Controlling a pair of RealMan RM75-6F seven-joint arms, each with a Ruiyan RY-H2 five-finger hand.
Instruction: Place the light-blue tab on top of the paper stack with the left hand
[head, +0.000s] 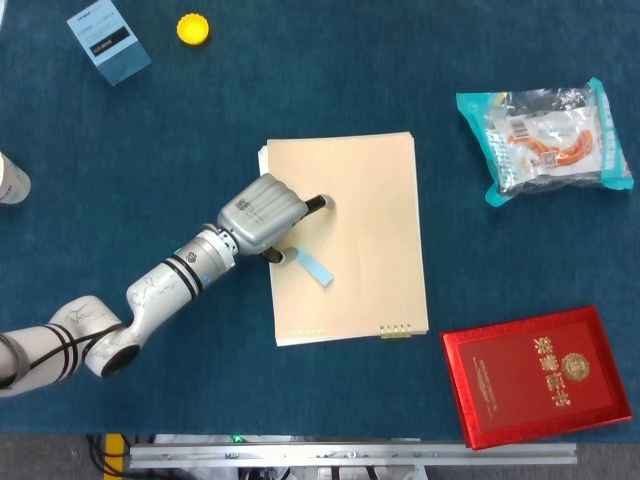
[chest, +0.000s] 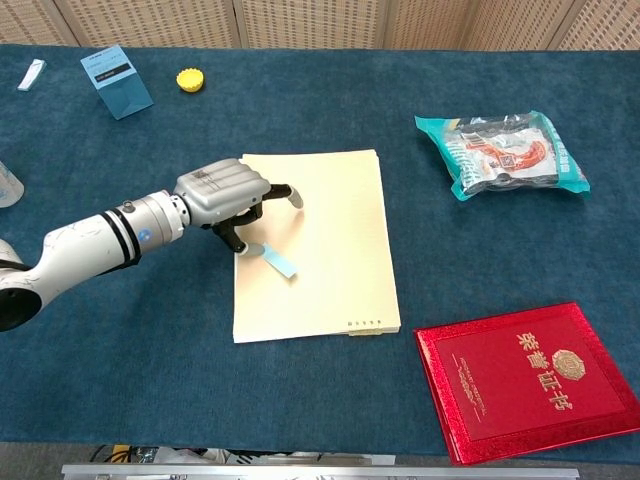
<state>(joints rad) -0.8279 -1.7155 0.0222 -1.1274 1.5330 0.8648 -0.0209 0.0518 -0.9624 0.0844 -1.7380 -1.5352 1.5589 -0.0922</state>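
Observation:
The light-blue tab (head: 316, 267) lies flat and slanted on the cream paper stack (head: 370, 200), near the stack's left edge; the chest view shows the tab (chest: 282, 262) resting on the stack (chest: 335, 230) too. My left hand (head: 262, 215) hovers over the stack's left edge, just up and left of the tab. One finger points right across the paper, and a lower fingertip (head: 277, 256) sits at the tab's upper-left end. Nothing is pinched between the fingers. In the chest view the left hand (chest: 222, 192) shows the same pose. My right hand is out of both views.
A red certificate folder (head: 540, 375) lies at the front right. A sealed snack packet (head: 545, 140) sits at the back right. A blue box (head: 108, 40) and a yellow bottle cap (head: 193, 29) stand at the back left. A white object (head: 10, 180) shows at the left edge.

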